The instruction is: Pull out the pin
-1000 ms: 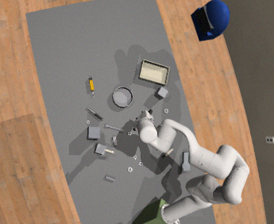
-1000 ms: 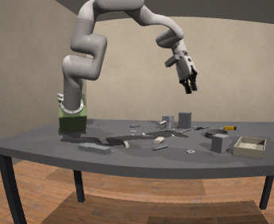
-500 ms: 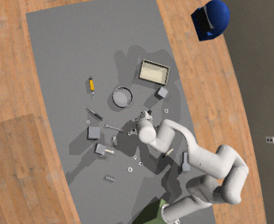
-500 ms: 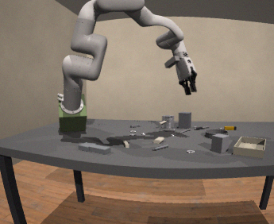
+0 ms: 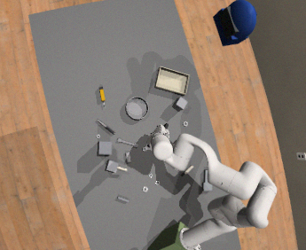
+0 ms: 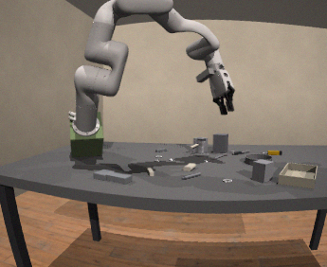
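The pin's block is a small grey cube left of the table's middle, with a cream pin sticking out of its side. In the exterior view the block stands at the far side with the pin pointing left. My gripper hangs high above the table, pointing down, well apart from the block. Its fingers stand partly open with nothing between them. From above the gripper shows to the right of the block.
Two more grey blocks stand on the table. A cream tray, a round dish, a yellow marker, a flat grey bar, loose cream pegs and several small washers and bolts lie around.
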Controlling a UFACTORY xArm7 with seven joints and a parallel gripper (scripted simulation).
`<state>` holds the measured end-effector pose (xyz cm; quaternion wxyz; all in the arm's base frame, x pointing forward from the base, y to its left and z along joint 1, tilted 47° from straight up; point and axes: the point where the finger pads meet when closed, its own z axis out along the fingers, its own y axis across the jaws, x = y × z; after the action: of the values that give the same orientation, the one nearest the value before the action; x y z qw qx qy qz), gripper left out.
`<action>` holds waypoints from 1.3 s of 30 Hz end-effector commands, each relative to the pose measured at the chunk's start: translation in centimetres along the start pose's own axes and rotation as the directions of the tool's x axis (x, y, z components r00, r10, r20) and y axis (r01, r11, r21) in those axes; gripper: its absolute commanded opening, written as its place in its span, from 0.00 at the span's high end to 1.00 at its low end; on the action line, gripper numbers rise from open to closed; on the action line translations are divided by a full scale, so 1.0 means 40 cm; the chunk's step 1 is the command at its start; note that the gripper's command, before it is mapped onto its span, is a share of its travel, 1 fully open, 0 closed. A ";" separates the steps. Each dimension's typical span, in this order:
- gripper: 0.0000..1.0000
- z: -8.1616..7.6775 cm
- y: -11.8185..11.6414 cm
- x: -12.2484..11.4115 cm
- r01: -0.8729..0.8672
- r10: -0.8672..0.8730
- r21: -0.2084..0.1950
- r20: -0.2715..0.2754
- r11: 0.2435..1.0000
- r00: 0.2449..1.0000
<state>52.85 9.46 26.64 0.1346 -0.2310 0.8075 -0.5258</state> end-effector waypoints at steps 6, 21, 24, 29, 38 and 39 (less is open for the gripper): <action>0.57 0.004 0.007 -0.002 0.004 -0.004 0.000 -0.002 1.000 1.000; 0.57 0.016 0.017 0.001 0.011 -0.011 0.000 -0.012 1.000 1.000; 0.57 0.018 0.019 0.002 0.012 -0.012 0.001 -0.014 1.000 1.000; 0.57 0.022 0.022 0.003 0.014 -0.013 0.002 -0.018 1.000 1.000; 0.57 0.028 0.024 0.004 0.015 -0.015 0.003 -0.023 1.000 1.000; 0.57 0.029 0.025 0.004 0.015 -0.015 0.004 -0.024 1.000 1.000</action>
<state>52.95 8.69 25.29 0.1208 -0.2303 0.8066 -0.5308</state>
